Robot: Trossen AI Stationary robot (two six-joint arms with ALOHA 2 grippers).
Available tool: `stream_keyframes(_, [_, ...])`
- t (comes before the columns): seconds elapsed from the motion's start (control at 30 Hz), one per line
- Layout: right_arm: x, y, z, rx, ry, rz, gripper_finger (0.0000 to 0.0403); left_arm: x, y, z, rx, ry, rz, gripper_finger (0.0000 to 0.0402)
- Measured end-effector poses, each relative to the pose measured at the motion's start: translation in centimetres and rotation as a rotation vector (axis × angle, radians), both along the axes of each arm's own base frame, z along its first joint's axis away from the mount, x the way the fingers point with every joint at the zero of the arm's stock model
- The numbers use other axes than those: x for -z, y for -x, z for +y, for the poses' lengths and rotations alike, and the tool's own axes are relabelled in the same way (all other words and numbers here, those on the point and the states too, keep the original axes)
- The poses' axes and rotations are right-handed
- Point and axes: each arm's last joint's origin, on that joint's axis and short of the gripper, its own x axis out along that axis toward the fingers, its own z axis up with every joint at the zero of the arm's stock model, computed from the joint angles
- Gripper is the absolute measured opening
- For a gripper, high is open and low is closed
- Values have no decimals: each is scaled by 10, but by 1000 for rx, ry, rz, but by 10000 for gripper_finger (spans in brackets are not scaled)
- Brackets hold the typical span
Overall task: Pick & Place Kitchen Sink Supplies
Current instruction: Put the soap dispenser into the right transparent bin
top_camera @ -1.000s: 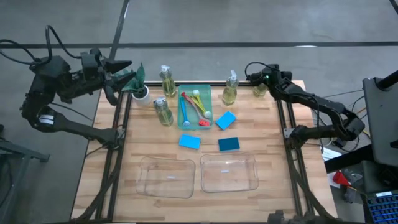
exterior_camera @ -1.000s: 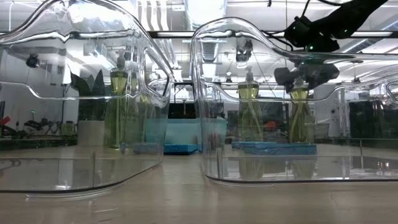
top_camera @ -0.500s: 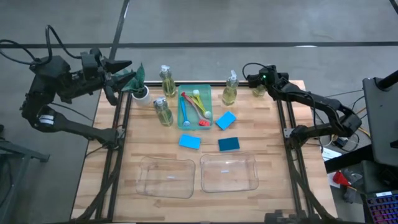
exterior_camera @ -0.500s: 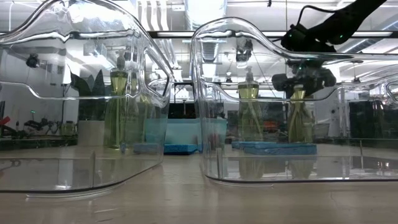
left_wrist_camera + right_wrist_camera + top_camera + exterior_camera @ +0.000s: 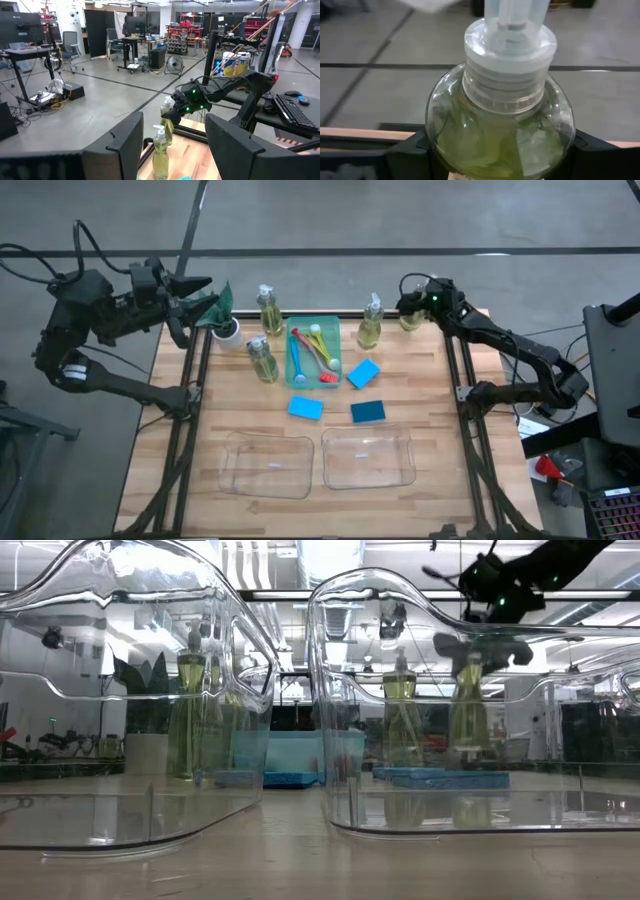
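Note:
My right gripper (image 5: pixel 408 308) is shut on a small clear bottle of yellow-green liquid (image 5: pixel 497 130) at the table's far right corner. In the low view this bottle (image 5: pixel 468 705) hangs above the tabletop. Three more bottles (image 5: pixel 268 308) (image 5: pixel 263 360) (image 5: pixel 370 323) stand upright on their bases around a green tray (image 5: pixel 333 325). The blue, red and yellow-handled brushes (image 5: pixel 310 350) lie in that tray. Three blue sponges (image 5: pixel 363 372) (image 5: pixel 305 407) (image 5: pixel 368 412) lie flat on the wood. My left gripper (image 5: pixel 205 296) waits open and level at the far left, above the plant. My right gripper pinches the bottle's round body (image 5: pixel 436 145), just under the white pump collar, between its two fingers (image 5: pixel 402 152). The fingers reach in from the table's right side, slanting slightly down. The bottle stands upright in the hold, lifted clear of the table.
Two clear plastic bins (image 5: pixel 267 463) (image 5: pixel 367 455) sit side by side near the front edge. A small potted green plant (image 5: pixel 222 322) stands at the far left corner. Dark frame rails (image 5: pixel 190 410) (image 5: pixel 462 395) run along both table sides.
My right gripper has shut on the far right bottle and risen a little, shifting slightly toward the table's left. The bottle has come up off the table with it and stays upright.

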Motion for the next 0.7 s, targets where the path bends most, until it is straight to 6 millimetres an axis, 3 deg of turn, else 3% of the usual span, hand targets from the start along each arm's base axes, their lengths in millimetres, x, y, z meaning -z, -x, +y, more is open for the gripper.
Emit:
stream_keyframes(0.27, [-45,8,25,-98,-41,-7,216,2,-5,0,5,47,-1,207])
stream_keyframes(0.7, [-117,12,88,-399,-122,-157,215,8,-31,1,13,106,37,207])
